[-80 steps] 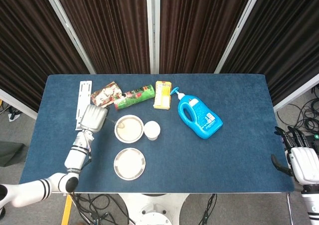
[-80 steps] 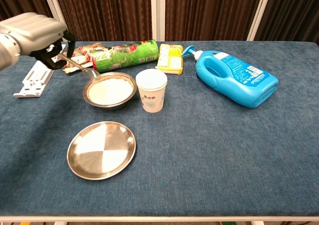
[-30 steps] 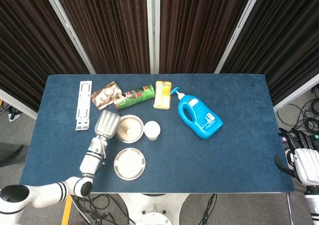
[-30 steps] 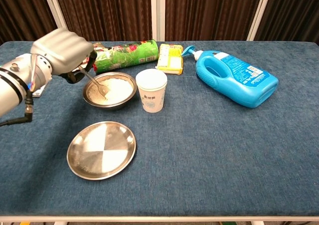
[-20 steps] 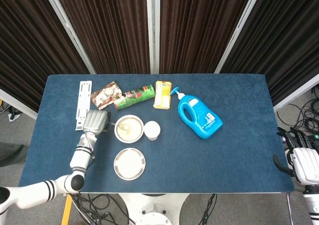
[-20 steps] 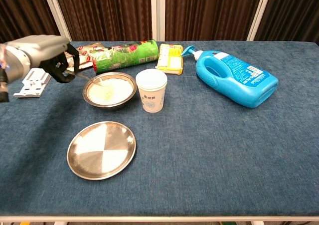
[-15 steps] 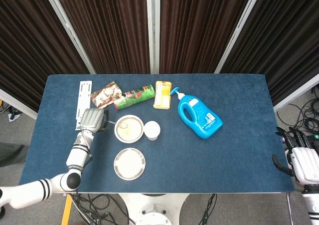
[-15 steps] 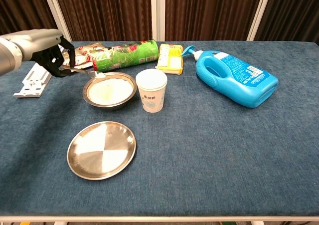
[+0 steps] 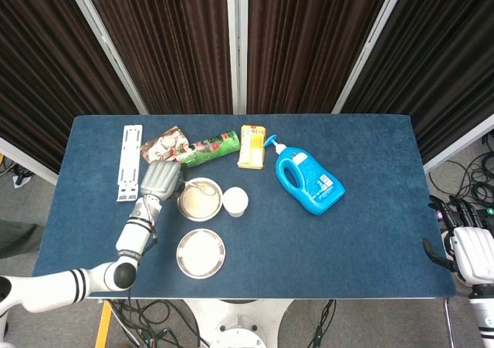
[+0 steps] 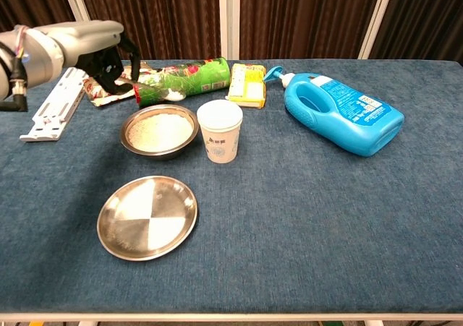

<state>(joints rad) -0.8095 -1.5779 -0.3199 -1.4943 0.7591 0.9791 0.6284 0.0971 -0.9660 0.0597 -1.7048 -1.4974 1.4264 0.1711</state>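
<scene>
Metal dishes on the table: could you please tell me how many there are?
2. The bowl holding pale grains sits left of the paper cup; the empty plate lies nearer the front edge. None seem hidden.

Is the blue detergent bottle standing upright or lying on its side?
Lying on its side. The blue detergent bottle rests flat on the table, label face up and its capped spout pointing sideways toward the yellow box.

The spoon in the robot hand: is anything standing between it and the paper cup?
Nothing visible. The left robot hand holds the spoon above the bowl's far edge, before the green can; the paper cup stands to its right, open air between.
</scene>
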